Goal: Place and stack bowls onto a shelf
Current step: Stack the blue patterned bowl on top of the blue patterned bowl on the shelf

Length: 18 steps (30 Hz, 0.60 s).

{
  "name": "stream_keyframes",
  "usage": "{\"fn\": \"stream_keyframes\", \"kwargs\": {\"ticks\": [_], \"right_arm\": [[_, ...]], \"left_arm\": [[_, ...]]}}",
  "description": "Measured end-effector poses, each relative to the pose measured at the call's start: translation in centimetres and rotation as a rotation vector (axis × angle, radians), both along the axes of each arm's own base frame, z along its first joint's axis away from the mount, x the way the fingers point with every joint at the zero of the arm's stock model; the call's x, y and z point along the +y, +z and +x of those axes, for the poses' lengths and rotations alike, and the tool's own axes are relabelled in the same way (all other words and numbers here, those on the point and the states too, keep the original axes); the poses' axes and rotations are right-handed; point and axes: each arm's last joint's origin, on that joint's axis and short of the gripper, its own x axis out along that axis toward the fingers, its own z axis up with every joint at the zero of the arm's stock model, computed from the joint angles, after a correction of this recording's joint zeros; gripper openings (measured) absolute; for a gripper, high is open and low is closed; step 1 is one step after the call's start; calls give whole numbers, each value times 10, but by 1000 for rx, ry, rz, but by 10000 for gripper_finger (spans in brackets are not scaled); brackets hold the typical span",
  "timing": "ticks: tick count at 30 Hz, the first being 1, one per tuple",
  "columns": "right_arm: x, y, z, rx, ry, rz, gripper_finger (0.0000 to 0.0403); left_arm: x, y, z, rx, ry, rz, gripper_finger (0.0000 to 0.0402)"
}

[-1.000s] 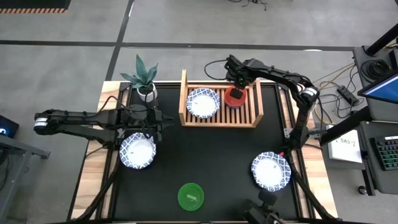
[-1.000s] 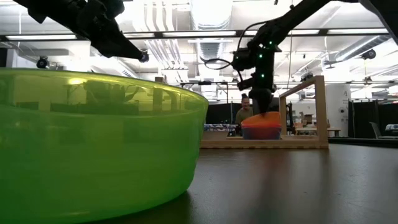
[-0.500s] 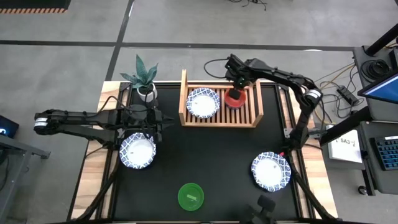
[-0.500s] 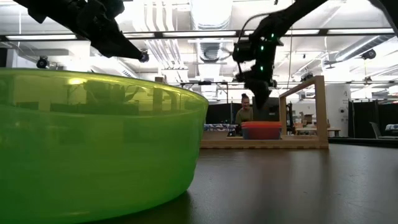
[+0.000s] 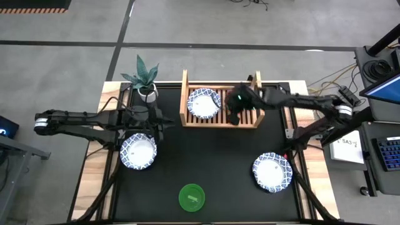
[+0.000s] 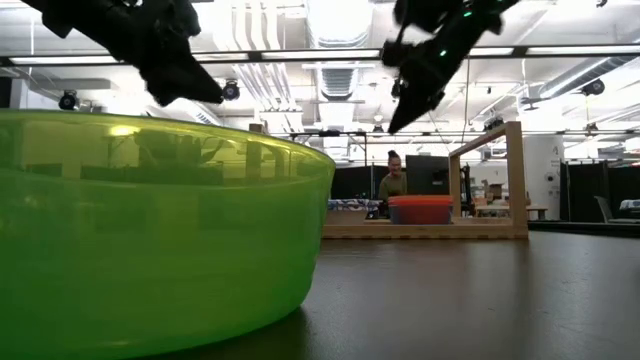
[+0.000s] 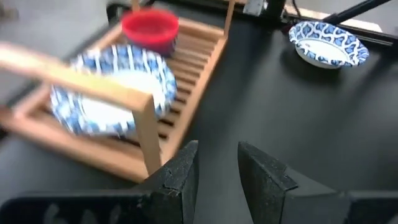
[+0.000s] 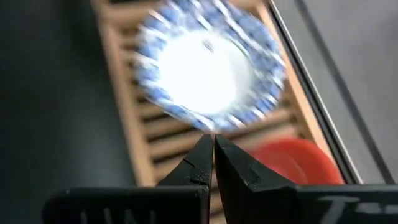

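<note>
My right gripper hangs shut above the near rail of the wooden rack, and shows high in the low view. On the rack sit a white blue-rimmed bowl and the red bowl. My right arm covers the red bowl in the high view. In the low view the red bowl sits on a bluish layer. My left gripper is open, above the table beside another blue-rimmed bowl. A third blue-rimmed bowl and the green bowl rest on the table.
A small white pot with a plant stands at the far left, beside the rack. The rack's raised side rails stand above its slats. The black mat between the rack and the near bowls is bare. A person stands far behind the table.
My right gripper has come up off the red bowl, which stays on the rack. It has risen and swung toward the table's near edge, over the rack's near rail. The right arm now reaches in from the right, lower across the picture.
</note>
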Motion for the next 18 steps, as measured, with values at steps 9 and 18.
{"fn": "stream_keyframes", "kwargs": {"ticks": [9,18], "right_arm": [[59,-13,-24,-353,209,-116,9],[72,-18,-47,-417,231,-109,9]], "left_arm": [[-29,-6,-3,43,-79,-383,93],[-60,-11,-1,103,-1,-736,90]]}}
